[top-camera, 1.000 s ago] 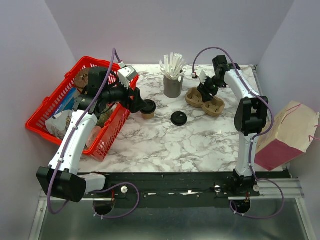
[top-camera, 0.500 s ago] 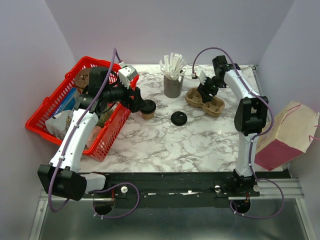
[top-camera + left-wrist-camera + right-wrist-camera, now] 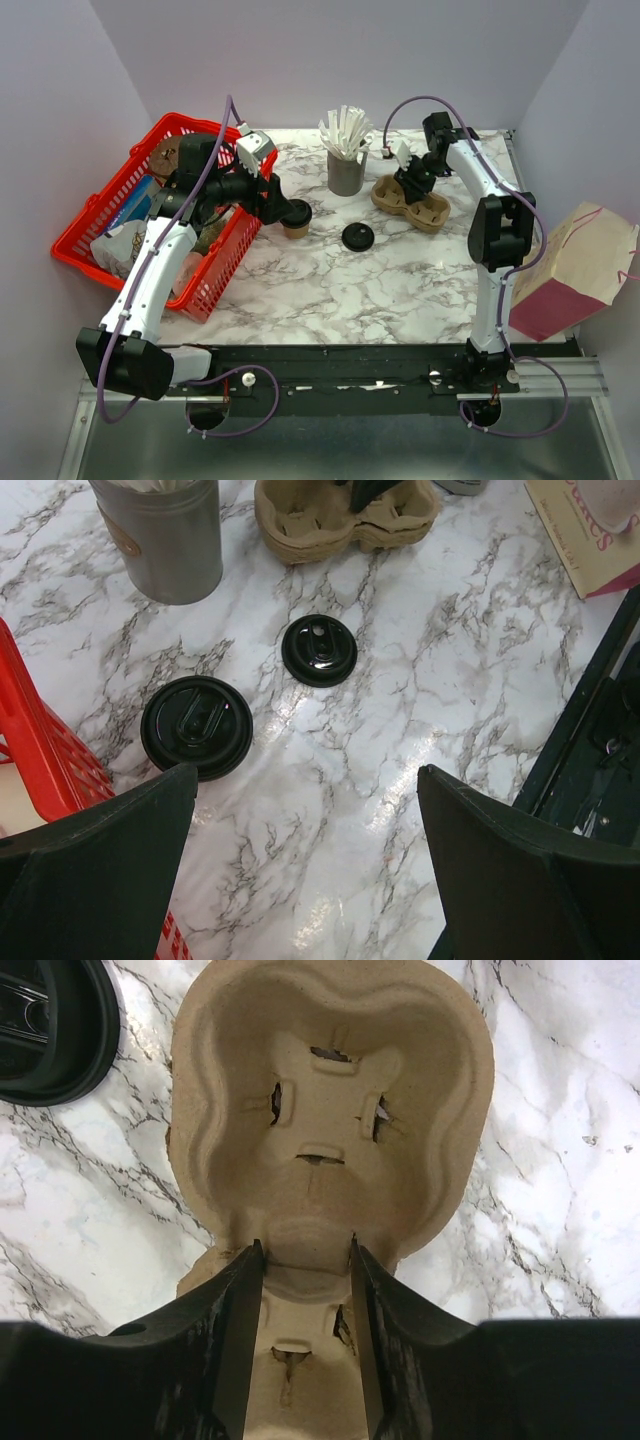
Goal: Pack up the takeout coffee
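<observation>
The tan paper cup (image 3: 296, 228) stands on the marble beside the red basket with a black lid (image 3: 196, 727) on its top. A second, smaller black lid (image 3: 357, 237) (image 3: 319, 650) lies loose on the table. It also shows at the upper left of the right wrist view as a black lid (image 3: 45, 1030). My left gripper (image 3: 283, 210) (image 3: 310, 855) hovers open just left of the cup, nothing between its fingers. My right gripper (image 3: 411, 184) (image 3: 302, 1260) has its jaws pressed on the narrow waist of the brown pulp carrier (image 3: 412, 204) (image 3: 330, 1110).
The red basket (image 3: 100, 250) with packets fills the left side. A grey cup of white sticks (image 3: 347, 170) (image 3: 165, 540) stands behind the lids. A brown and pink paper bag (image 3: 575, 265) (image 3: 590, 530) leans at the right edge.
The right gripper's jaws have narrowed onto the carrier's waist. The left arm, the cup and the lids have not moved.
</observation>
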Controlling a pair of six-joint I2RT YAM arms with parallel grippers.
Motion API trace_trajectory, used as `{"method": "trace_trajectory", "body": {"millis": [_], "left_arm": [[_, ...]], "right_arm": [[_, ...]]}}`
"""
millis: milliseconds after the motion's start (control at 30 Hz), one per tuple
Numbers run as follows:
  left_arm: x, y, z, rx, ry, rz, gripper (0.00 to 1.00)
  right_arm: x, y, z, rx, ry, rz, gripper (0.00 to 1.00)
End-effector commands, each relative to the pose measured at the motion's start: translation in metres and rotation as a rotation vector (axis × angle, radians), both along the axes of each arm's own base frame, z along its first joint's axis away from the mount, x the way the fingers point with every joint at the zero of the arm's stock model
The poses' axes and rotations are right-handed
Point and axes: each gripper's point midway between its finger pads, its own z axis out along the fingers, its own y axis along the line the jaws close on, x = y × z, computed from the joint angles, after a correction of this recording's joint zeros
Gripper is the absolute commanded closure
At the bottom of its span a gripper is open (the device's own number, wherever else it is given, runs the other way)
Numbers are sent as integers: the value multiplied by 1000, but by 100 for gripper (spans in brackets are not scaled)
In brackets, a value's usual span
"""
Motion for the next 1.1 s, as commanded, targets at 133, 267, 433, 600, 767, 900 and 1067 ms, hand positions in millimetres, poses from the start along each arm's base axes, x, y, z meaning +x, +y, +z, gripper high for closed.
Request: {"method": "trace_trajectory", "body": {"millis": [133, 267, 433, 600, 767, 900, 1067], "left_arm": [[4, 2, -2, -2, -5, 14, 1], [5, 1, 0, -6, -10, 13, 1], [6, -1, 1, -16, -2, 7, 1], [5, 0, 3, -13, 3, 7, 1], [3, 2, 2, -1, 2, 13, 2], [3, 2, 0, 4, 4, 16, 1], [5, 2, -2, 5, 10, 16, 1]], "right_arm": [[9, 8, 68, 60, -142, -53, 53], [4, 10, 85, 86, -167, -68, 55], [1, 8, 76, 74, -134, -67, 51], [11, 4, 55, 32, -95, -84, 41], [20, 3, 39, 25, -73, -105, 40], [19, 6, 30, 35, -51, -110, 42], [18, 3, 19, 11, -34, -106, 41]]}}
